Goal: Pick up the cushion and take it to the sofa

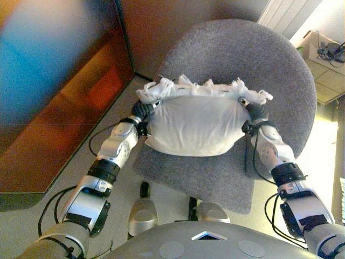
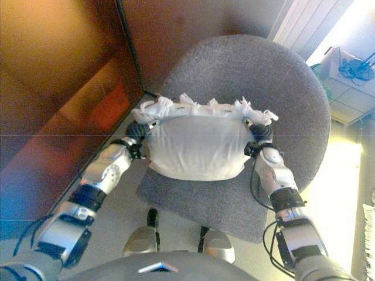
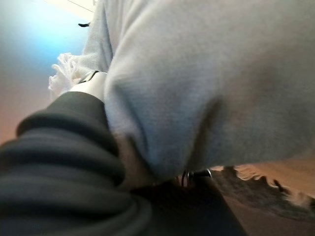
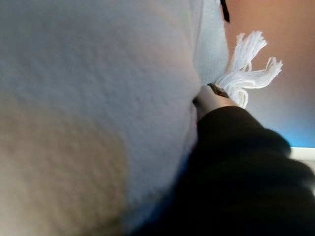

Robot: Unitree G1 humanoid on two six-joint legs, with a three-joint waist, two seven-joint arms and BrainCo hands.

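A white cushion (image 1: 194, 127) with a fringed far edge is held between my two hands over the seat of a grey upholstered chair (image 1: 242, 59). My left hand (image 1: 141, 110) grips its left upper corner, thumb on top near the fringe. My right hand (image 1: 257, 112) grips the right upper corner the same way. The cloth bunches in at both grips. In the left wrist view the cushion (image 3: 206, 73) fills the frame past the hand's dark cover (image 3: 64, 147). The right wrist view shows the cushion (image 4: 88, 73) pressed against that hand (image 4: 246, 162); most fingers are hidden behind it.
A glossy reddish-brown panel (image 1: 59, 97) stands close on the left, with a strip of floor (image 1: 121, 97) between it and the chair. A white box with cables (image 1: 326, 51) sits at the far right. The chair's curved back (image 2: 258, 58) rises beyond the cushion.
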